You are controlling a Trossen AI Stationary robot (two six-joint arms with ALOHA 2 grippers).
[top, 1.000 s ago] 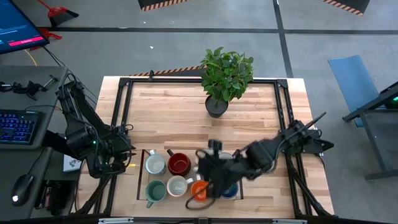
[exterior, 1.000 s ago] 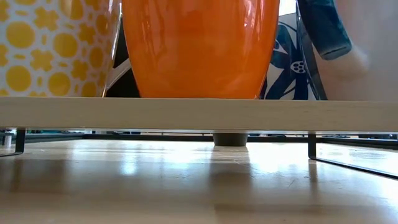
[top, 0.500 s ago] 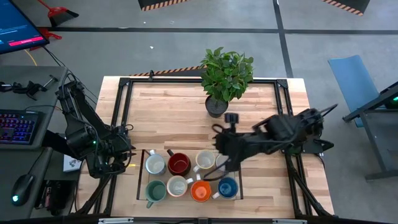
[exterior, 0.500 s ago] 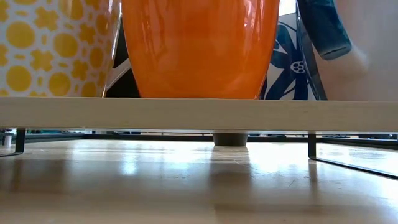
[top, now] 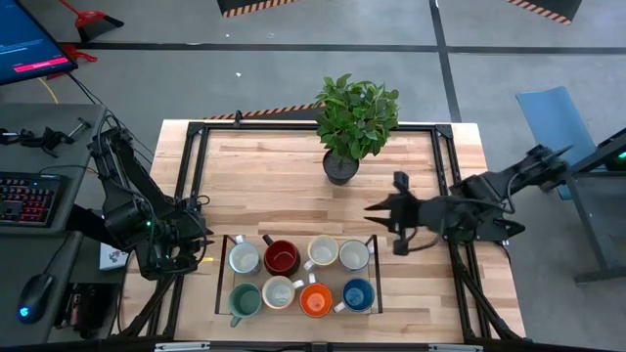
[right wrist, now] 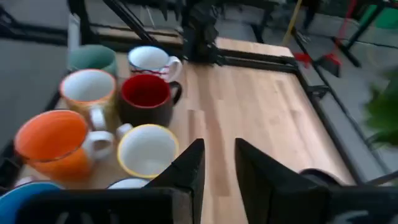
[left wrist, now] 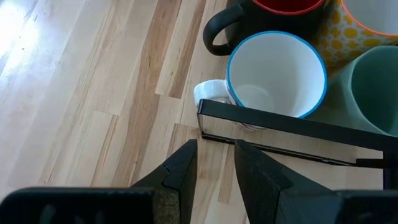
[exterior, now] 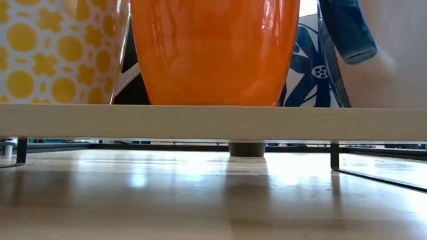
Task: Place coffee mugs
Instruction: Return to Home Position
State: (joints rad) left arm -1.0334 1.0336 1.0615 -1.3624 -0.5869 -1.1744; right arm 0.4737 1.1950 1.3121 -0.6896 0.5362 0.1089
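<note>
Eight coffee mugs stand in two rows inside a black-framed rack [top: 223, 279] near the table's near edge: white [top: 244, 257], dark red [top: 282, 257], cream [top: 323, 252] and white [top: 354, 255] behind; teal [top: 244, 299], yellow-patterned [top: 280, 292], orange [top: 315, 300] and blue [top: 358, 294] in front. My right gripper [top: 372, 209] hangs empty to the far right of the rack, pointing toward the table's left, its fingers a narrow gap apart. My left gripper [left wrist: 214, 149] waits at the rack's left end beside the blue-rimmed white mug [left wrist: 277, 71], fingers a narrow gap apart.
A dark pot with a leafy plant [top: 342, 166] stands at the table's far middle. A black frame [top: 196, 176] runs along the table's edges. Bare wood lies between the plant and the rack. The low view shows the orange mug [exterior: 213, 50] on the rack's board [exterior: 213, 122].
My right gripper has drawn back from above the orange and blue mugs at the rack's near right, going up and toward the table's far right. The mugs it covered now show standing in the rack.
</note>
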